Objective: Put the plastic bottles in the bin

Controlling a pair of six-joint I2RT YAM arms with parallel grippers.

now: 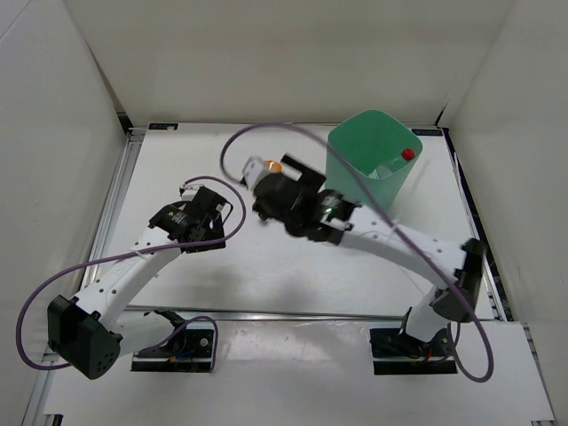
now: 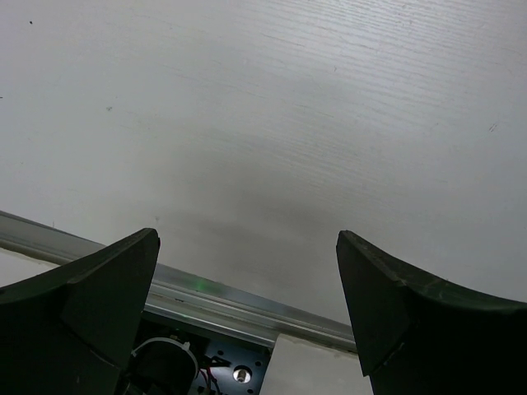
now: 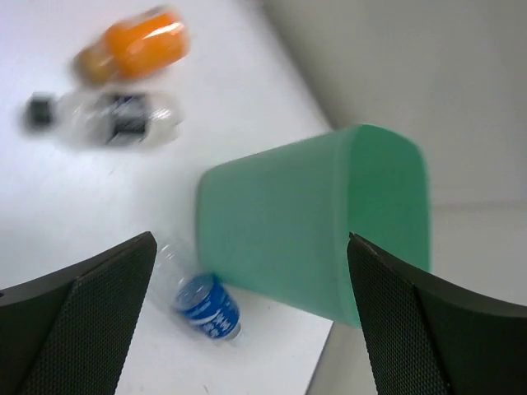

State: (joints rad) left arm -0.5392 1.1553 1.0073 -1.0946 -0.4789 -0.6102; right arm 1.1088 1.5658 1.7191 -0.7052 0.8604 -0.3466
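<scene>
The mint-green bin [image 1: 373, 155] stands at the back right, with a red-capped clear bottle [image 1: 406, 156] inside it. An orange bottle [image 1: 274, 166] and a clear bottle [image 1: 255, 169] lie left of the bin. In the right wrist view the orange bottle [image 3: 136, 45] and the clear black-capped bottle [image 3: 107, 118] lie blurred, and a blue-labelled bottle [image 3: 202, 304] lies against the bin's [image 3: 321, 218] foot. My right gripper [image 3: 251, 239] is open and empty above these; it also shows in the top view [image 1: 288, 191]. My left gripper [image 2: 247, 234] is open and empty over bare table [image 1: 209, 222].
White walls enclose the table on three sides. An aluminium rail [image 2: 214, 296] runs along the near edge, with the arm mounts below it. Purple cables [image 1: 266, 129] loop over the table from both arms.
</scene>
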